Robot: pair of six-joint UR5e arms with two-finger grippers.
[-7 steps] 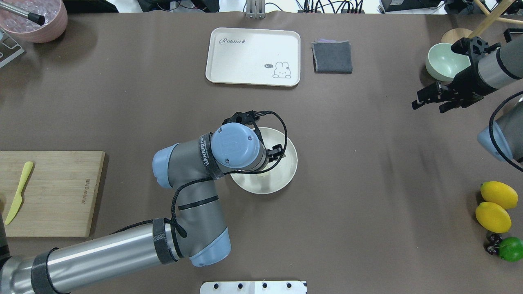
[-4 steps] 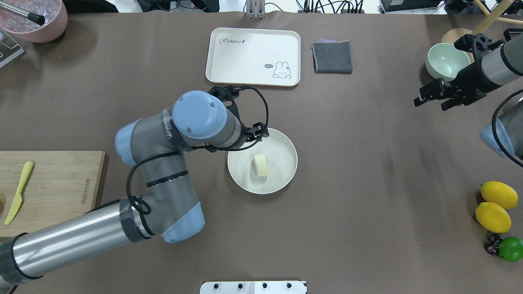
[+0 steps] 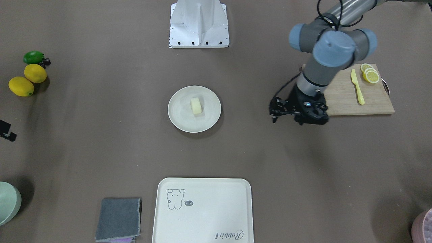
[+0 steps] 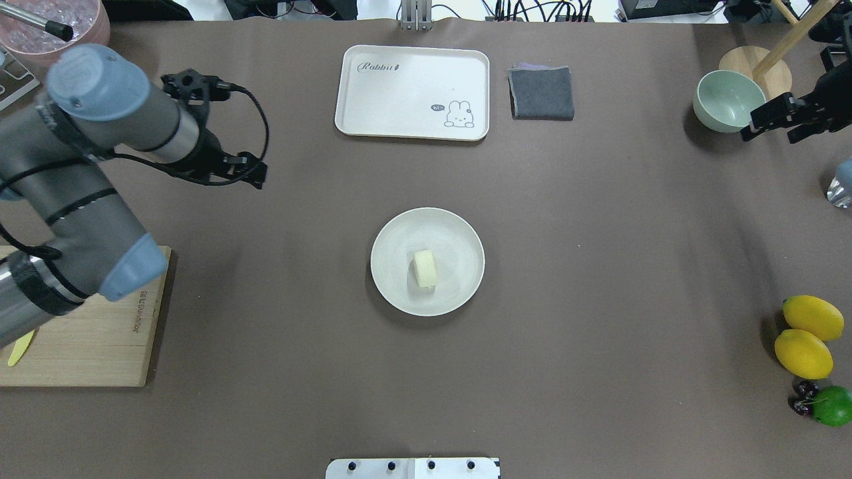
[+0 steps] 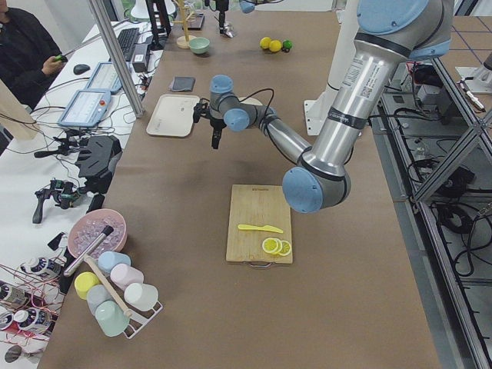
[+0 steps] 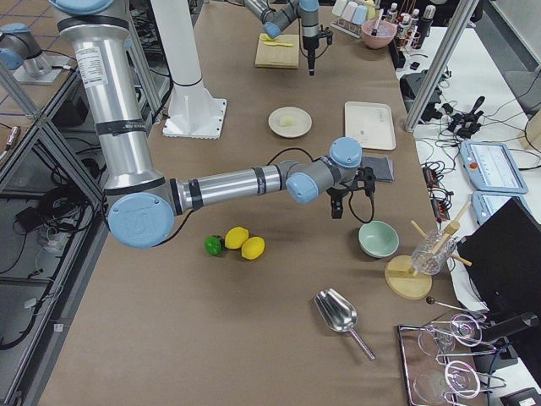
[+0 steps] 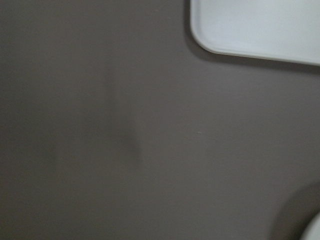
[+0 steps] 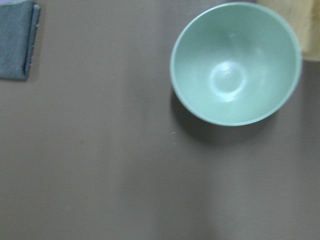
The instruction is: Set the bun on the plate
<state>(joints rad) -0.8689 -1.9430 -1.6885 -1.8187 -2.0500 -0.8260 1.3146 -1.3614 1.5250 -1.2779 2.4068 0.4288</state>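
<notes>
The bun (image 4: 425,268), a small pale cream block, lies a little left of centre on the round cream plate (image 4: 459,234) in the middle of the table; the front view shows the same bun (image 3: 196,105) on the plate (image 3: 179,114). My left gripper (image 4: 251,171) hangs open and empty well off to the plate's far left, above bare table, and it also shows in the front view (image 3: 287,120). My right gripper (image 4: 769,135) is open and empty at the far right, beside the pale green bowl (image 4: 725,100). No fingers show in either wrist view.
A cream tray (image 4: 413,93) and a folded grey cloth (image 4: 541,93) lie at the back. Two lemons (image 4: 805,336) and a lime (image 4: 832,406) sit front right. A wooden cutting board (image 4: 86,346) holds a yellow knife (image 3: 357,86) and lemon slices (image 3: 370,75).
My left arm has pulled up and away from the plate to the far left, leaving the bun lying on the plate. My right arm has drawn back to the right, toward the green bowl.
</notes>
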